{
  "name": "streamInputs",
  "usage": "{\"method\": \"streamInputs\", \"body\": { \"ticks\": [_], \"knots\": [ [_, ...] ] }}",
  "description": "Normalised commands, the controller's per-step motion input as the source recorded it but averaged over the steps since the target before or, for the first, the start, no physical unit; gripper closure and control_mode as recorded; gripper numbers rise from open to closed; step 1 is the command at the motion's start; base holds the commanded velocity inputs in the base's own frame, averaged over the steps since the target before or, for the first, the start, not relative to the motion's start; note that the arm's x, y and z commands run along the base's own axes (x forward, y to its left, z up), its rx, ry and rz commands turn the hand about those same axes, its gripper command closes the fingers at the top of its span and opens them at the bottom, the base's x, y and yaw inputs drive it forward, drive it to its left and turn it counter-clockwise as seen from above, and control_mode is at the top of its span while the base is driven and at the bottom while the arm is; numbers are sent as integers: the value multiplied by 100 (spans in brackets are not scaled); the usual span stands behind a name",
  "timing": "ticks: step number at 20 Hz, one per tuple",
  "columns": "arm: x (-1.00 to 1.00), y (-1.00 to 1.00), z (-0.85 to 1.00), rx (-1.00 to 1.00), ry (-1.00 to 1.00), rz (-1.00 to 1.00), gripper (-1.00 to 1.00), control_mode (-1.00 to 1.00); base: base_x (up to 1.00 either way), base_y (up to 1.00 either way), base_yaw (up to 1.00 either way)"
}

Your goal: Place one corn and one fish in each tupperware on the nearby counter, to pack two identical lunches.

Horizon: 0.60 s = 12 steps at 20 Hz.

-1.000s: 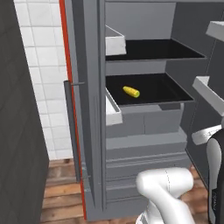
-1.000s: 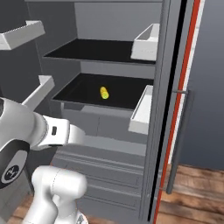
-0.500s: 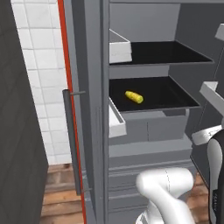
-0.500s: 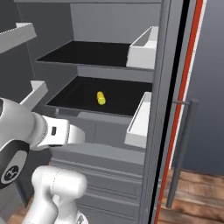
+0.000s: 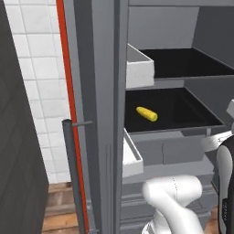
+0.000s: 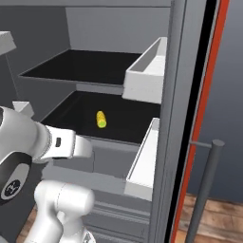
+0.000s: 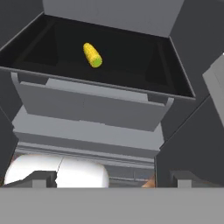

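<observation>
One yellow corn (image 5: 146, 114) (image 6: 101, 119) (image 7: 92, 54) lies alone on the lower of two black shelves (image 5: 183, 114) inside an open grey fridge, toward 11 o'clock in the hand view. The upper black shelf (image 5: 183, 63) shows nothing on it. Two white door bins (image 6: 147, 71) hang at 3 o'clock of the corn in the right base view. The hand (image 7: 111, 179) is in front of the shelf and higher than it, fingers wide apart, gripping nothing.

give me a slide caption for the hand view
Open gripper faces an open fridge, where one yellow corn cob lies on a black shelf.

Door handle (image 6: 205, 187) cut off at btm edge.
</observation>
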Motion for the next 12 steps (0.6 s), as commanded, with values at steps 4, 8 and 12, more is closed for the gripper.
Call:
{"method": "streamInputs", "body": {
  "ticks": [4,8,12],
  "knots": [
    [0,0,0,0,0,0,-100,100,64,8,0],
    [0,0,0,0,0,0,-100,100,46,7,0],
    [29,16,-9,0,7,0,-100,-100,0,0,0]
  ]
}}
